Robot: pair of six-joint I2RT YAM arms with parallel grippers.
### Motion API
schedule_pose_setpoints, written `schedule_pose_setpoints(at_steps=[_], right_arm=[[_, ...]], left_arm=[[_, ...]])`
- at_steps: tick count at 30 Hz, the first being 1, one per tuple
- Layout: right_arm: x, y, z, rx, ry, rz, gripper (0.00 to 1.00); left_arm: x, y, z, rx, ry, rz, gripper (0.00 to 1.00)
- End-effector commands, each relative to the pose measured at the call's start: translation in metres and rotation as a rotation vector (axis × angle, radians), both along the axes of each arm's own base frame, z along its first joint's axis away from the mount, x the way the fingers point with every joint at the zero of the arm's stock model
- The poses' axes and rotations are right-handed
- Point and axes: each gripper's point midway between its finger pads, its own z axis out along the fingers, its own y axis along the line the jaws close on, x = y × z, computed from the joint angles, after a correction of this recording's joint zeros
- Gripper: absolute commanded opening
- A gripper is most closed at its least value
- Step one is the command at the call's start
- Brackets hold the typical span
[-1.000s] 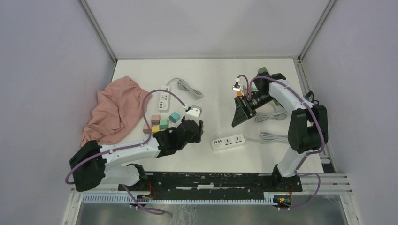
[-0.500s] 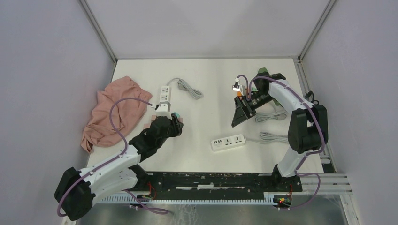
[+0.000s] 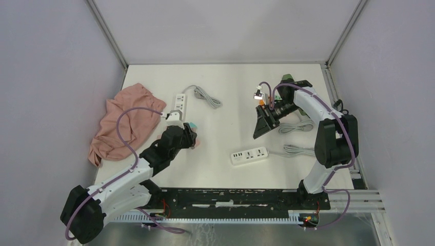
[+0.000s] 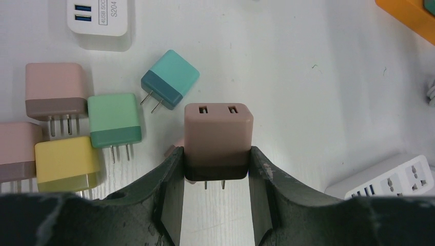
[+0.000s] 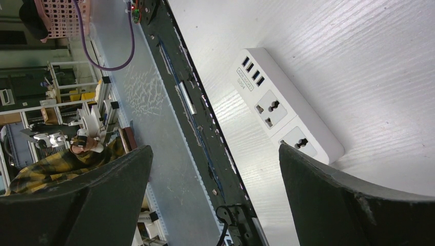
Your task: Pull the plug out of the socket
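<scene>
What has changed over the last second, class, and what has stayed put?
The left gripper, shut on the brown plug, swung left from the middle of the table to above the loose plugs. The right gripper stayed open and still; both power strips and the pink cloth did not move.

In view are two white power strips (image 3: 178,101) (image 3: 249,155), one pink cloth (image 3: 123,123) and seven plug adapters (image 4: 218,133): three pink (image 4: 55,89) (image 4: 13,148), one teal (image 4: 171,79), one green (image 4: 114,120), one yellow (image 4: 66,161), one brown.
</scene>
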Motion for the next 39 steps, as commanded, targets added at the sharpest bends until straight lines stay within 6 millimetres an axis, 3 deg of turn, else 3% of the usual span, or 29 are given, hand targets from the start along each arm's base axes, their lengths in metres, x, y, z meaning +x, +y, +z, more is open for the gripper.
schedule_pose_setpoints(at_steps=[1, 24, 29, 39], right_arm=[[0.004, 0.002, 0.008, 0.024, -0.03, 0.002, 1.0], [0.004, 0.001, 0.008, 0.025, -0.022, 0.003, 1.0], [0.004, 0.001, 0.008, 0.028, -0.024, 0.003, 1.0], [0.004, 0.002, 0.008, 0.027, -0.022, 0.005, 1.0]], left_arm=[[0.005, 0.003, 0.008, -0.063, -0.018, 0.05, 0.03], [0.012, 0.024, -0.014, -0.035, 0.045, 0.186, 0.03], [0.014, 0.031, -0.018, -0.013, 0.063, 0.239, 0.09], [0.015, 0.037, -0.021, 0.013, 0.084, 0.286, 0.36]])
